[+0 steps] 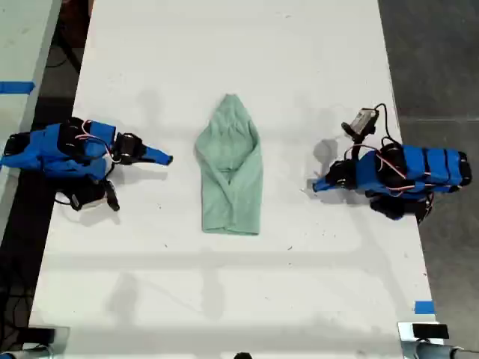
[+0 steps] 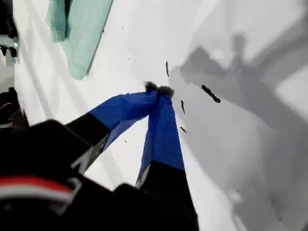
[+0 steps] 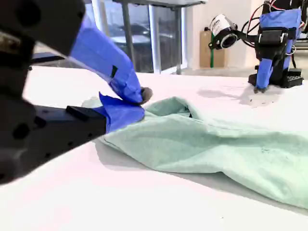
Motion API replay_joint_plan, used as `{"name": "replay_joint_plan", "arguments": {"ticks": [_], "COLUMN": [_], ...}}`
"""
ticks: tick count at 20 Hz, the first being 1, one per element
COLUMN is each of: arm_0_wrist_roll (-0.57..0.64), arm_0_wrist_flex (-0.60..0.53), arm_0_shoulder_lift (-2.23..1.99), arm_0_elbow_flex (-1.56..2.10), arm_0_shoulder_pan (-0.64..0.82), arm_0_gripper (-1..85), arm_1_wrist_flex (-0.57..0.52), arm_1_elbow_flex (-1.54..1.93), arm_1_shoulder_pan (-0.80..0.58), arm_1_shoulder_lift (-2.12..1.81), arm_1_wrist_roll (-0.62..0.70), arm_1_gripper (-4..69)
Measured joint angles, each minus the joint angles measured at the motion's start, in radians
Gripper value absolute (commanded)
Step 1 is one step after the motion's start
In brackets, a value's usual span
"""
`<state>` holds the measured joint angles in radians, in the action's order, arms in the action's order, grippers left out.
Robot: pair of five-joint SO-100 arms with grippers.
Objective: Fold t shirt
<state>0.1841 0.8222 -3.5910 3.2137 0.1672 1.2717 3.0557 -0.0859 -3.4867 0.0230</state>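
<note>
Far exterior view's left: strip of blue tape (image 1: 15, 87) on a pale side surface, off the white table (image 1: 239, 45).

Exterior view's left on the table: blue second arm (image 1: 56, 149), lying low, pointing toward the table's middle. At its end my second gripper (image 1: 166, 158), claw pressed together, nothing pinched. Same in the second wrist view: my second gripper (image 3: 140, 103) with blue tips meeting, low over the tabletop, just short of the cloth's near edge. Clear gap of bare table between tip and cloth in the exterior view.

Middle of the table: the t shirt (image 1: 230, 176), pale mint green, lying flat, folded in lengthwise to a narrow shape. Tapered rounded end toward the exterior view's top, squarer end toward its bottom. Side flaps folded inward and overlapping down the centre, some wrinkles. Between the two grippers, touching neither. In the second wrist view the t shirt (image 3: 216, 144) as a low rumpled band across the table; in the first wrist view only an edge of the t shirt (image 2: 79, 33), well apart from the claw.

Exterior view's right: blue first arm (image 1: 408, 172), also pointing at the middle. My first gripper (image 1: 317, 186), tips down at the tabletop. In the first wrist view my first gripper (image 2: 159, 89) with claw pressed together at the tips, empty, over bare white table with a few dark specks (image 2: 211, 94). Small wrist camera (image 1: 364, 118) with cable on that arm; same camera (image 3: 222, 31) visible across the cloth in the second wrist view.

Exterior view's bottom right: small blue tape mark (image 1: 423, 307) at the table edge.
</note>
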Motion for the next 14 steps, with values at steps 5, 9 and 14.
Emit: {"name": "replay_joint_plan", "arguments": {"ticks": [5,9,14], "arm_0_wrist_roll": [-0.040,-0.052,-0.083], "arm_0_wrist_flex": [-0.290,-0.290,-0.124], "arm_0_shoulder_lift": [0.522,0.557,0.953], "arm_0_elbow_flex": [-0.179,-0.155,-0.569], "arm_0_shoulder_pan": [-0.084,-0.084,-0.141], "arm_0_gripper": [-0.3,-0.3,-0.3], "arm_1_wrist_flex": [-0.043,-0.055,-0.055], "arm_1_elbow_flex": [-0.002,-0.005,-0.454], "arm_1_shoulder_pan": [0.002,0.012,0.140], "arm_1_shoulder_lift": [-0.002,0.000,0.586], "arm_1_wrist_roll": [0.000,-0.002,-0.064], "arm_1_gripper": [-1.2,-1.0,-1.4]}}
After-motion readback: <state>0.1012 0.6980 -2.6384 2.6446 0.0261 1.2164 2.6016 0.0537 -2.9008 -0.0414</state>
